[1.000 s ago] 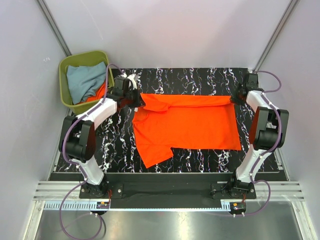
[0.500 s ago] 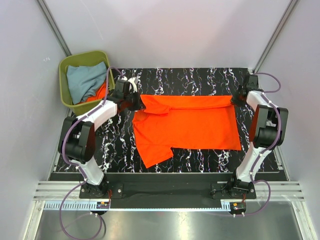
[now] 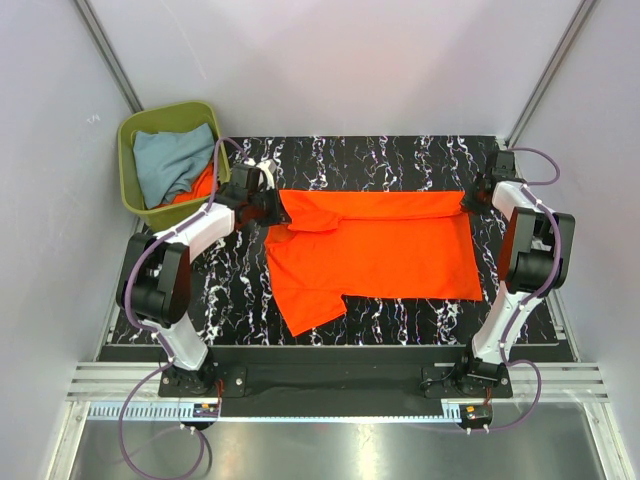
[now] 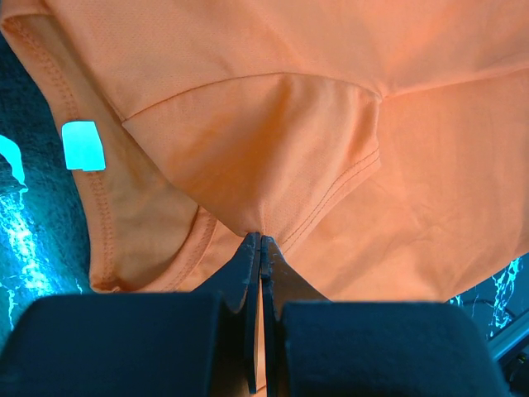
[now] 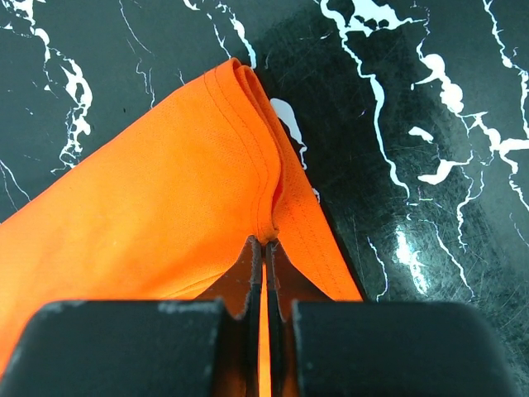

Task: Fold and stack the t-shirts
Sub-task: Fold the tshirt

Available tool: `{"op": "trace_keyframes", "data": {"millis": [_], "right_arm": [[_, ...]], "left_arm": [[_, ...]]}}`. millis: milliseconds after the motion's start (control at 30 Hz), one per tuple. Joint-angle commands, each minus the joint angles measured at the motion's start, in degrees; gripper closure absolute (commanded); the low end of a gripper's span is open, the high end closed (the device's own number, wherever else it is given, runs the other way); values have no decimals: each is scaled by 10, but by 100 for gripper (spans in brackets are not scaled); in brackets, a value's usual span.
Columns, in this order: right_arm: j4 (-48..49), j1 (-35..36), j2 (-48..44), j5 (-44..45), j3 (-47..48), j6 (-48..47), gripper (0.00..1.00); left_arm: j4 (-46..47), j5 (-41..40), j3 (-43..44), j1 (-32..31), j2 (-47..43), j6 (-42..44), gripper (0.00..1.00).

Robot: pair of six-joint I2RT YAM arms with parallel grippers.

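Observation:
An orange t-shirt (image 3: 380,255) lies spread across the black marbled table, its far edge folded over toward the front. My left gripper (image 3: 272,205) is shut on the shirt's far left corner by the sleeve and collar (image 4: 273,165). My right gripper (image 3: 470,196) is shut on the far right hem corner (image 5: 248,157). A pale grey-blue shirt (image 3: 172,160) and another orange one (image 3: 203,183) lie in the olive-green bin (image 3: 130,170).
The bin stands at the back left, just beside my left arm. The table's (image 3: 400,155) far strip lies behind the shirt. A metal frame post (image 3: 545,70) rises at the back right, another at the back left.
Both grippers have barely moved, and the shirt's far edge looks almost the same. The rest of the shirt has not moved.

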Motion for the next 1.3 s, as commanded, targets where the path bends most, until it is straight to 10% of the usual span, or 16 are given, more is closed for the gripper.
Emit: {"op": "trace_keyframes", "data": {"millis": [0, 233, 467, 633, 833, 1067, 1267], "right_arm": [[-3, -3, 4, 5, 23, -3, 100], [-51, -3, 0, 53, 21, 13, 88], [-83, -7, -41, 155, 59, -6, 49], [-83, -6, -12, 69, 154, -19, 36], [-82, -6, 61, -22, 222, -10, 34], [-61, -6, 101, -67, 220, 19, 60], [-39, -6, 120, -63, 198, 23, 60]], "left_arm": [[20, 15, 0, -2, -15, 3, 100], [14, 24, -5, -2, -20, 12, 100], [-37, -39, -8, -24, -88, 59, 54], [-49, -88, 41, -29, -100, 73, 41], [-56, -97, 187, -19, 39, 75, 53], [-58, -98, 277, -3, 175, 60, 68], [-57, -112, 281, 12, 226, 50, 71]]}}
